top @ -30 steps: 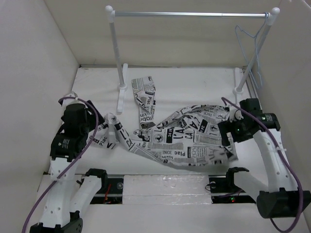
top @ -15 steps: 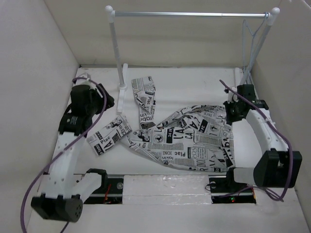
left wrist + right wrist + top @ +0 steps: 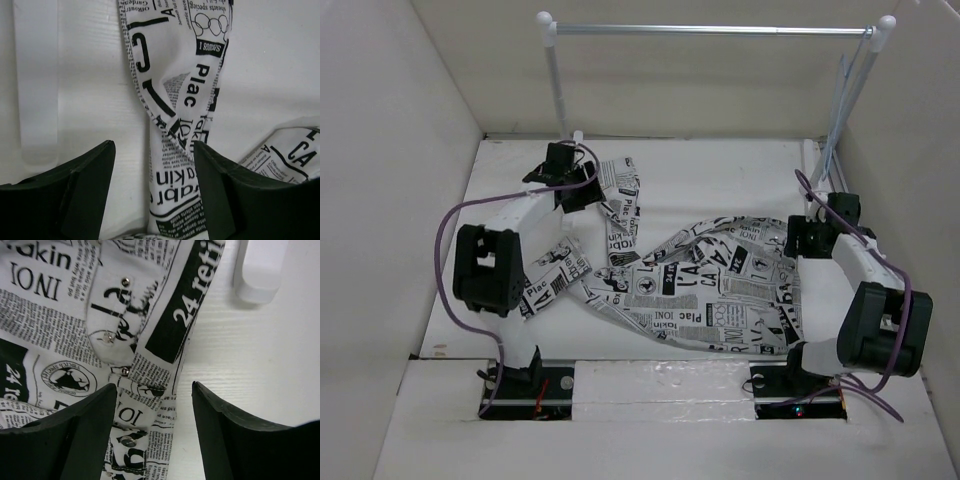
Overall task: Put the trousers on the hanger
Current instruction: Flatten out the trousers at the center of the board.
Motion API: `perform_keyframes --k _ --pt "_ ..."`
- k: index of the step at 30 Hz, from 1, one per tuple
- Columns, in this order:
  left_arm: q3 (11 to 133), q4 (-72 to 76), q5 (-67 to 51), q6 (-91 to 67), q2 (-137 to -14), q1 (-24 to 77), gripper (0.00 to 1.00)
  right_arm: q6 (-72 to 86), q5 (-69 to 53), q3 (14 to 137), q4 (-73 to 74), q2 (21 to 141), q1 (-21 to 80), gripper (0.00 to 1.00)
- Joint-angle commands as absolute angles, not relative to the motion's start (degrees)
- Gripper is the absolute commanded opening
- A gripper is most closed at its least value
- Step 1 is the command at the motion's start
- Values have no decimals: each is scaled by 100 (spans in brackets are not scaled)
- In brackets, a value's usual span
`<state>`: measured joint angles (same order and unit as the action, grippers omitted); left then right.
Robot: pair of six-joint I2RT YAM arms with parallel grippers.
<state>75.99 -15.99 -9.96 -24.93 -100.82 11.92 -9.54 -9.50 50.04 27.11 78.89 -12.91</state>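
Observation:
The trousers (image 3: 705, 290) lie spread flat on the white table, one leg reaching back toward the rack's left post. My left gripper (image 3: 582, 195) is open over that back leg; in the left wrist view the leg (image 3: 175, 165) lies between the spread fingers of my left gripper (image 3: 152, 155). My right gripper (image 3: 807, 238) is open at the trousers' right edge; in the right wrist view the snap-buttoned waistband (image 3: 135, 405) lies between the fingers of my right gripper (image 3: 155, 395). The hanger (image 3: 843, 85) hangs edge-on at the right end of the rail.
The rack's silver rail (image 3: 710, 30) spans the back on white posts. Its left foot (image 3: 35, 100) lies just left of my left gripper, its right foot (image 3: 260, 265) beyond my right gripper. White walls close in both sides.
My left arm has swung from the near-left trouser leg out to the back leg by the rack post. My right gripper has shifted slightly at the waistband. The hanger has turned edge-on.

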Motion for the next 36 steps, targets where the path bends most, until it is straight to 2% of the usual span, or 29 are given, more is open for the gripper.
perform_keyframes --k 1,9,14,16,19,20,22,23,24,28,31,33,36 --pt "8111 -1449 -1099 -2628 -10561 1169 61 -905 -1685 4720 1996 7901 -1520 67" --pt "9527 -1915 -845 -2645 -11995 1222 60 -747 -1406 4456 1776 7743 -1582 69" --pt "9808 -2083 -449 -2865 -12480 1283 50 -431 -1722 4263 1328 7945 -1687 70" --pt "9791 -2066 -404 -2909 -12612 1283 49 -396 -1653 4219 1240 7928 -1687 70" --pt "9756 -1943 -422 -3041 -12648 1283 34 -360 -1503 4280 1178 7980 -1687 70" --pt "9738 -1908 -439 -3102 -12639 1283 18 -334 -1459 4298 1169 8033 -1687 70" --pt "9686 -1820 -518 -3146 -12507 1283 0 -290 -1476 4298 1091 8191 -1687 66" --pt "9651 -1785 -545 -3164 -12420 1283 0 -229 -1485 4280 1055 8244 -1687 65" --pt "9581 -1688 -597 -3164 -12167 1283 0 -185 -1494 4254 985 8279 -1687 59" --pt "8941 -1442 -606 -3164 -11129 1283 0 -35 -1687 4087 563 8410 -1687 47" --pt "8510 -1345 -536 -3190 -10241 1283 0 -17 -1784 4061 423 8516 -1687 29" --pt "8411 -1476 -309 -3182 -9663 1283 0 -18 -1845 4026 343 8499 -1687 10" --pt "8314 -1817 181 -3077 -8951 1283 0 211 -1890 3903 246 8219 -1811 0"
